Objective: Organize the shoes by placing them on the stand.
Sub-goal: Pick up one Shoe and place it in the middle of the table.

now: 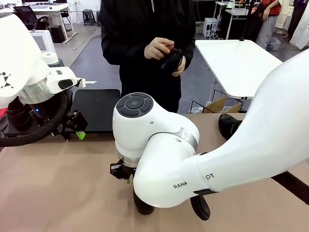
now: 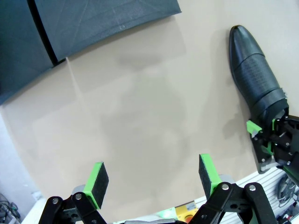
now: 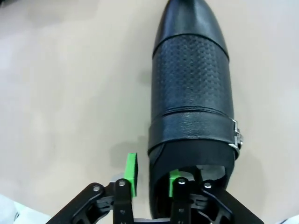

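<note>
The right fingers (image 3: 132, 172) are standing a little apart at the bottom centre of the right wrist view. They are straddling the side wall of the heel opening of a black leather ankle shoe with a smooth toe, pebbled upper and buckled strap (image 3: 191, 79). One green pad is sitting inside the opening and the other outside it. A sliver of tan bench (image 3: 60, 84) is showing between the outer pad and the leather, so they are not appearing to pinch it. That thin collar wall is probably being used because it is the one edge narrow fingers can close over. The shoe is lying flat on its sole on the bench, toe pointing to the top of the frame, and it is not on the stand.

The left fingers (image 2: 99, 179) are spread wide over bare bench at the bottom of the left wrist view. They are holding nothing and are seemingly waiting clear of the other arm. The low matte-black flat stand (image 2: 93, 23) is lying in that view's upper left, well apart from the shoe at the right edge.

In the front view a second black shoe (image 1: 229, 124) is resting on the bench at middle right. At top centre the person's hands (image 1: 161, 48) are holding something small and dark, and I cannot tell what it is.
</note>
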Robot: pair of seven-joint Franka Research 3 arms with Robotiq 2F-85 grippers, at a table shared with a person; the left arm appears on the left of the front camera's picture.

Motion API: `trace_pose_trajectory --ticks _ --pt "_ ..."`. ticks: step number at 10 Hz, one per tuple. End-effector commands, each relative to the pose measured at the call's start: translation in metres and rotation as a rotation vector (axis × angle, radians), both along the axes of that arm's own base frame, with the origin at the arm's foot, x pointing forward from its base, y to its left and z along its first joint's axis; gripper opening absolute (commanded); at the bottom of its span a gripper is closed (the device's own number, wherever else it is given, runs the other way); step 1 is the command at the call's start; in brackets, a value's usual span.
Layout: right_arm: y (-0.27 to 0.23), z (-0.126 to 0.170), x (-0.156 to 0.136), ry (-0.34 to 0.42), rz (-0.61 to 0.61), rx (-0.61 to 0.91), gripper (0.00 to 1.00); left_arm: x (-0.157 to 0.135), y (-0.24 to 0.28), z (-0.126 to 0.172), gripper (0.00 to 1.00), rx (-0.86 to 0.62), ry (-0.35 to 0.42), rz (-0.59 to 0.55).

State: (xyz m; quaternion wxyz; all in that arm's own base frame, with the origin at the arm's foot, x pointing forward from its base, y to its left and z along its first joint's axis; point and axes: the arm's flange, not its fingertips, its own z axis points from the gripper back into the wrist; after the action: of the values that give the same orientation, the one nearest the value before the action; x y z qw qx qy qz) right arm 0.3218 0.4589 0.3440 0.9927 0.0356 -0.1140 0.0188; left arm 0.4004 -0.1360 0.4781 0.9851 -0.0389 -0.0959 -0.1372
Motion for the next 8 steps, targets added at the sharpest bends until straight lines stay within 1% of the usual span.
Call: trace_pose_trajectory --ticks 1,2,4,5,6,8 --pt "0.0 0.012 -0.013 -0.073 -0.024 0.027 0.91 -0.002 0.0 -0.001 1.0 -0.02 -0.007 0.013" --pt "-0.004 0.023 -0.02 -0.061 -0.021 0.059 1.0 -0.002 0.0 -0.001 1.0 -0.02 -0.007 0.013" --pt "-0.011 0.042 -0.034 -0.057 -0.039 0.079 1.0 -0.002 0.0 -0.001 1.0 -0.02 -0.007 0.013" --pt "-0.018 0.047 -0.035 0.028 -0.075 0.062 1.0 -0.002 0.0 -0.001 1.0 -0.02 -0.007 0.013" --pt "-0.001 0.038 -0.021 -0.053 -0.001 0.054 1.0 -0.002 0.0 -0.001 1.0 -0.02 -0.007 0.013" --pt "-0.001 0.038 -0.021 -0.053 -0.001 0.054 1.0 -0.002 0.0 -0.001 1.0 -0.02 -0.007 0.013"
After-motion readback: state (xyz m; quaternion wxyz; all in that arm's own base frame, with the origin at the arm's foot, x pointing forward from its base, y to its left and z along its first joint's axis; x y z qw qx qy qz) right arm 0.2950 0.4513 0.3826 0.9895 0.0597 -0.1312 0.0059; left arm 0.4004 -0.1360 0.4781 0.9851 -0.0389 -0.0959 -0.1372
